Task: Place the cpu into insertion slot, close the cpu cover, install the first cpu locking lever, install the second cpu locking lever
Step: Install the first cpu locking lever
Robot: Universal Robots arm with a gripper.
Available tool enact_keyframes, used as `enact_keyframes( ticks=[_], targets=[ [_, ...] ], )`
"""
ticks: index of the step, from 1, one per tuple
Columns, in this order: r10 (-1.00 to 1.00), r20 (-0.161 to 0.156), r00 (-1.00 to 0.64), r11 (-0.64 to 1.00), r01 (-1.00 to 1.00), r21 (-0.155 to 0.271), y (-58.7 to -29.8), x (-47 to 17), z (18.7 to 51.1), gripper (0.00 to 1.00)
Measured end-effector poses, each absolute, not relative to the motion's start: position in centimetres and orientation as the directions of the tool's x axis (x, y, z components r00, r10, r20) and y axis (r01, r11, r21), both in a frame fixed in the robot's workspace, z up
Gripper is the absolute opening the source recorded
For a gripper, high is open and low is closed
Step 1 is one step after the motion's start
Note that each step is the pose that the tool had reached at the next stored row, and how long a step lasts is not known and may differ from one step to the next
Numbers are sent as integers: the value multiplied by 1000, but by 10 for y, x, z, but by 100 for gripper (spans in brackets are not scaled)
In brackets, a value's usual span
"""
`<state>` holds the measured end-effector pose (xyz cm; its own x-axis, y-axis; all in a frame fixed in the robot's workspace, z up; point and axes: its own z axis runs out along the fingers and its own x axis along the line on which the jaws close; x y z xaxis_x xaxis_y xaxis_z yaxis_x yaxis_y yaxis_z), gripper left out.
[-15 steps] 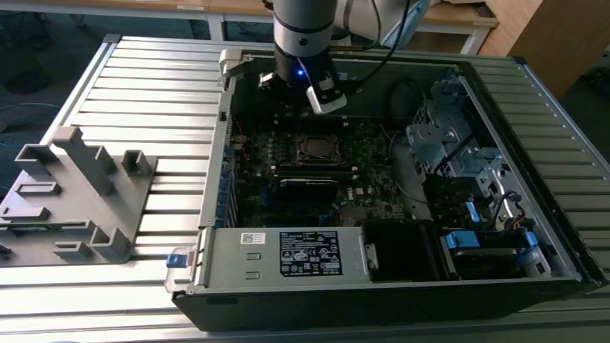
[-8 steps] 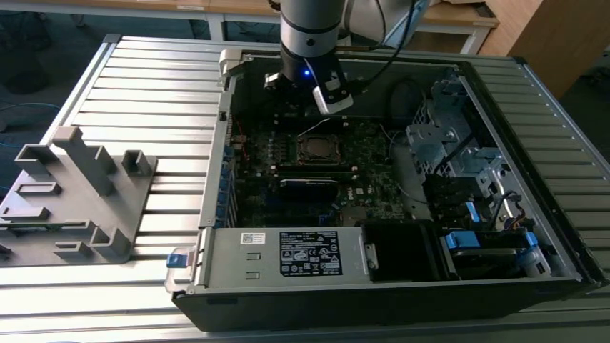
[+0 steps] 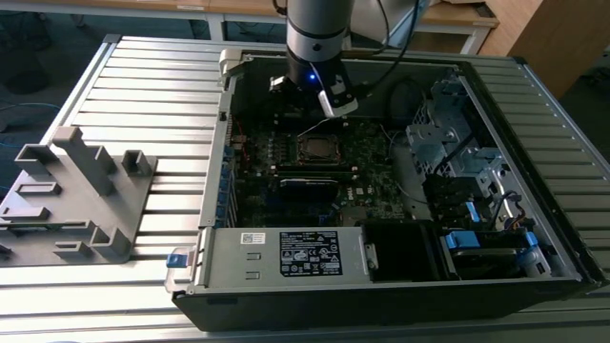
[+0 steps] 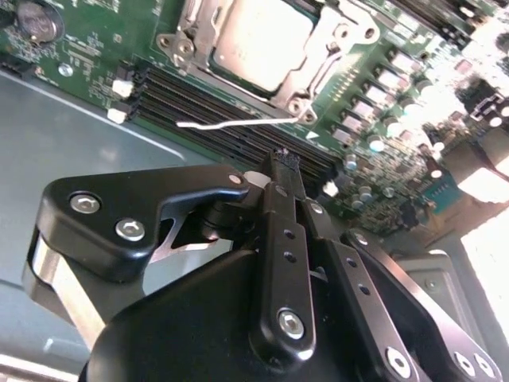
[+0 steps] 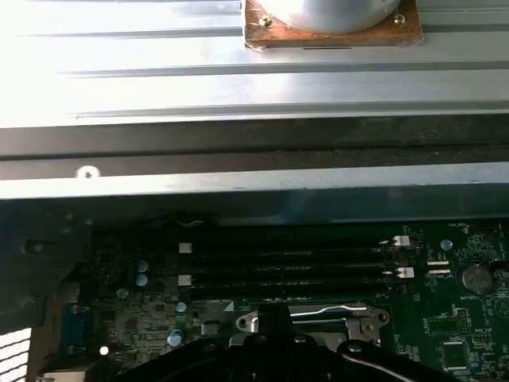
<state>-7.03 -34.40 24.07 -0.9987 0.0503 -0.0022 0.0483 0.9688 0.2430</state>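
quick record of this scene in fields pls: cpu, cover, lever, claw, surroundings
cpu: seated in the insertion slot, grey face showing
cpu cover: lies down around the cpu
locking lever: one thin wire lever sticks out loose beside the socket, not latched
claw: shut, nothing seen in it, above the memory slots near the lever
surroundings: open computer case on a slatted metal table

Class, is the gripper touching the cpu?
Apart. In the second wrist view, memory slots show between the gripper and the cpu.
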Motion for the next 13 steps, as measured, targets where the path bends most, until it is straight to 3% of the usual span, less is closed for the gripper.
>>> enact_keyframes(
  ticks=[13],
  targets=[
    [50, -2, -999, 969, 48, 243, -342, -50, 235, 11]
  ],
)
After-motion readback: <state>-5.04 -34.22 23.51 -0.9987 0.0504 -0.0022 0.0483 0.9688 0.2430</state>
